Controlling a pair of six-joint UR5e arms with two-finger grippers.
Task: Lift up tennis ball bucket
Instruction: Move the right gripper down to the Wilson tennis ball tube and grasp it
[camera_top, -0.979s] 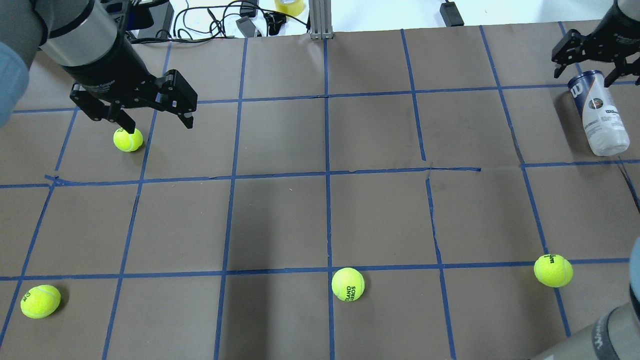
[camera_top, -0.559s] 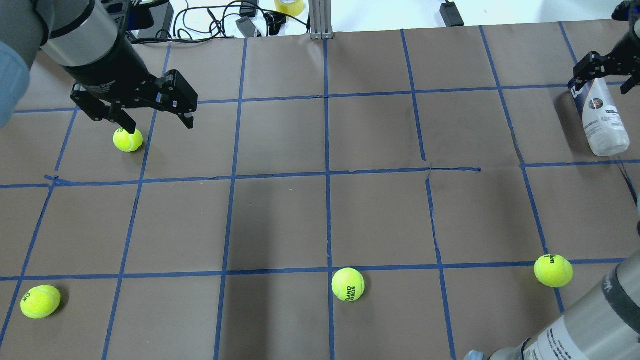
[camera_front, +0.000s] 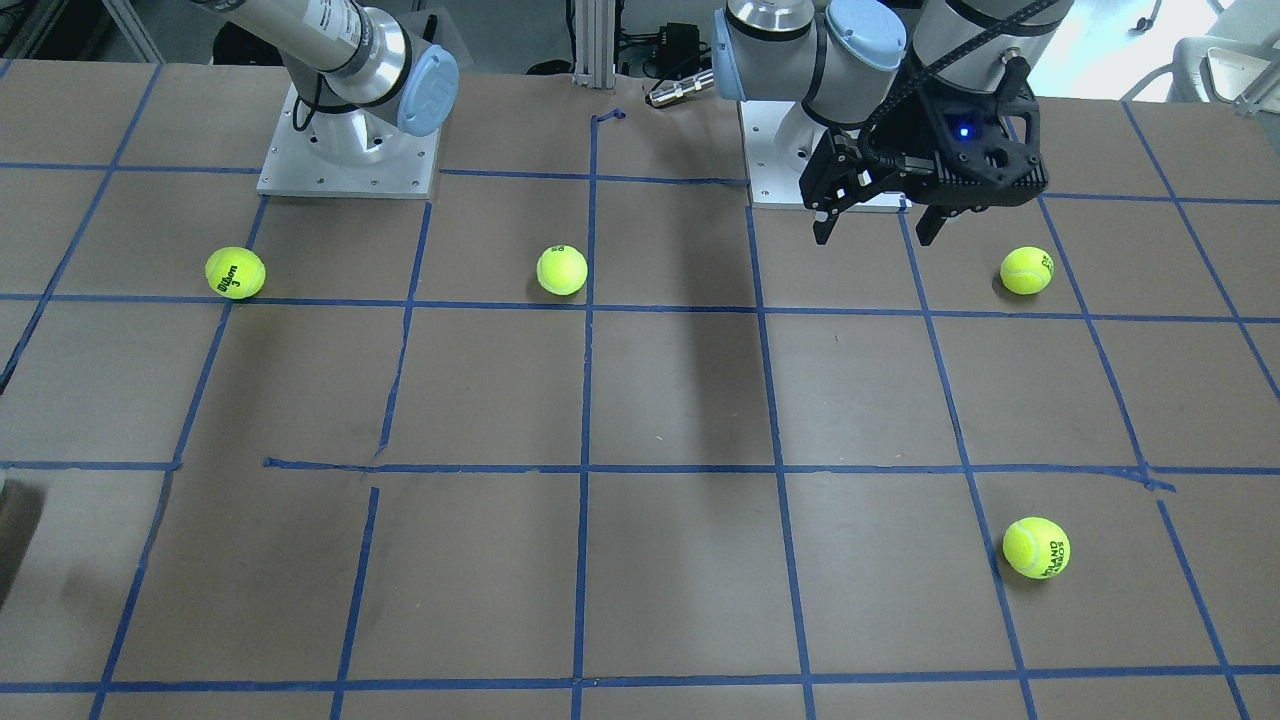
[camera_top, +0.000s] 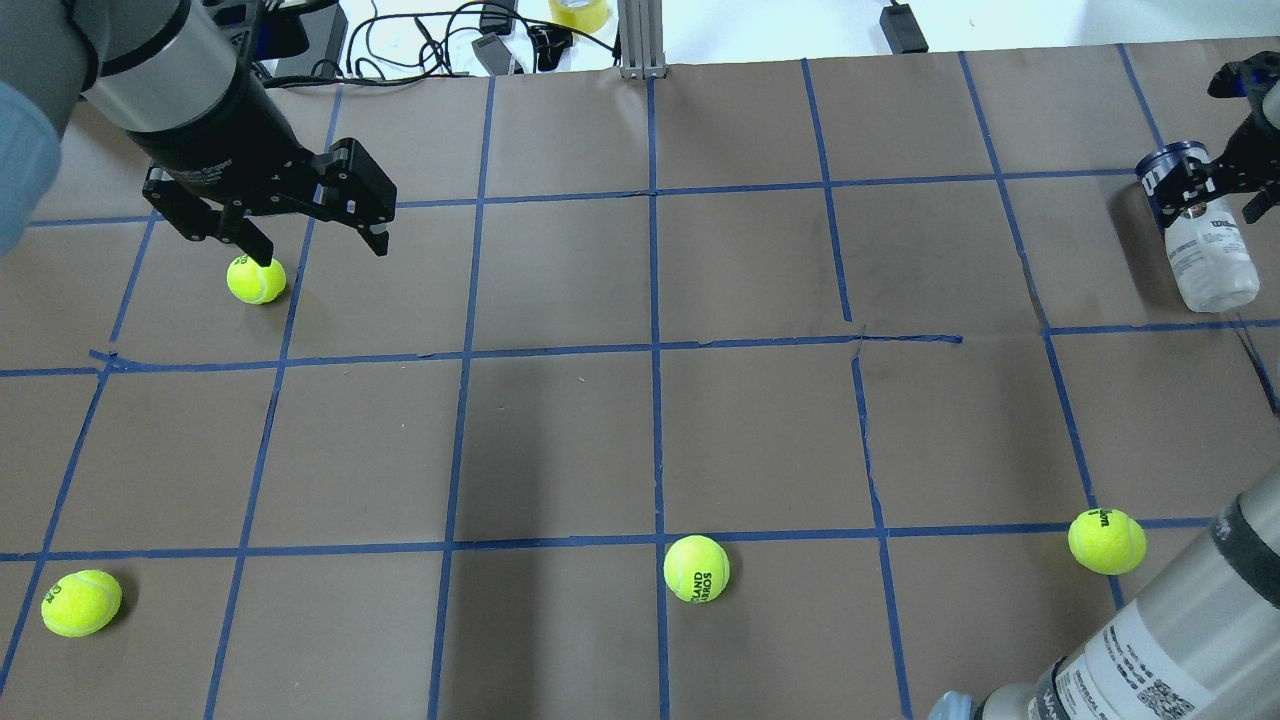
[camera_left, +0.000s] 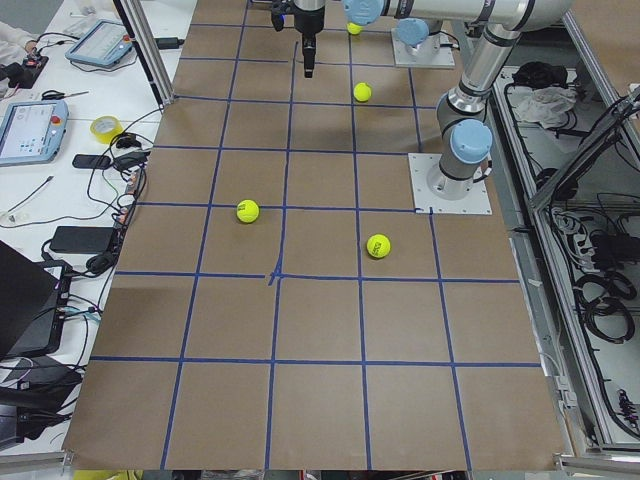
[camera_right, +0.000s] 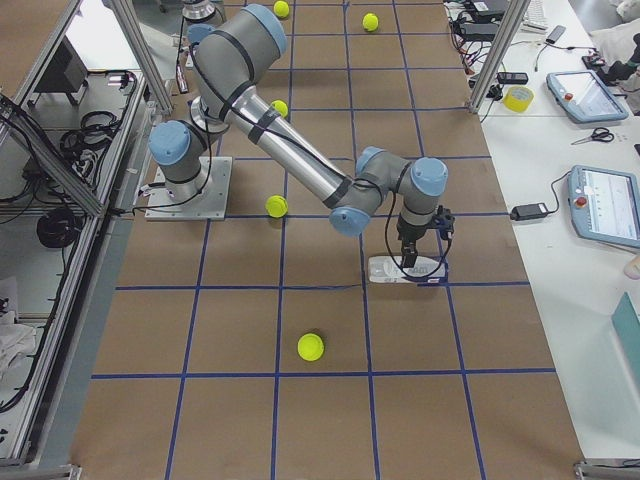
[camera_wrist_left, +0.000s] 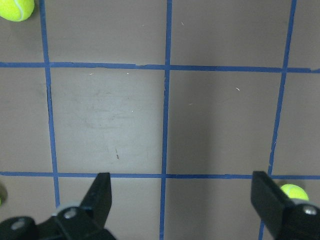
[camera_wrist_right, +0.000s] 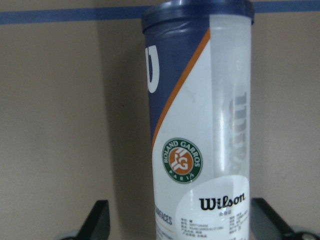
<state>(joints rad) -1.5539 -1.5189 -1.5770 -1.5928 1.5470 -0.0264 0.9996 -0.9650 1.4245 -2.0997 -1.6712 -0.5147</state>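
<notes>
Right hand (camera_top: 1217, 195) hangs low over the tennis ball bucket (camera_top: 1205, 250), released, with its jaws spread wide to either side of it. The bucket lies on its side on the tabletop (camera_top: 750, 430), directly beneath this hand. In the wrist view the two dark fingers (camera_wrist_right: 99, 220) flank the label. One sits just beside the clear wall, though I cannot tell whether it touches. The other stands off, with a strip of tabletop showing between it and the bucket.

The hand straddles the half of the bucket nearer the dark blue rim. That rim points ahead of the fingers toward the far edge of the tabletop, and the clear base reaches back past the hand toward the robot. The label under the hand is white and navy, with an orange stripe, a round Roland Garros badge and the Wilson name.

Back toward the robot and well apart from this hand rests one tennis ball (camera_top: 1106, 541). A second ball (camera_top: 696, 568) lies farther off, toward the middle of the tabletop.

Across the tabletop, the left hand (camera_top: 318, 250) hovers above the brown paper, released too, its jaws wide apart and nothing between them. A third ball (camera_top: 256, 279) lies on the tabletop far below it. A fourth ball (camera_top: 81, 603) rests well apart from this hand, back toward the robot's side.
</notes>
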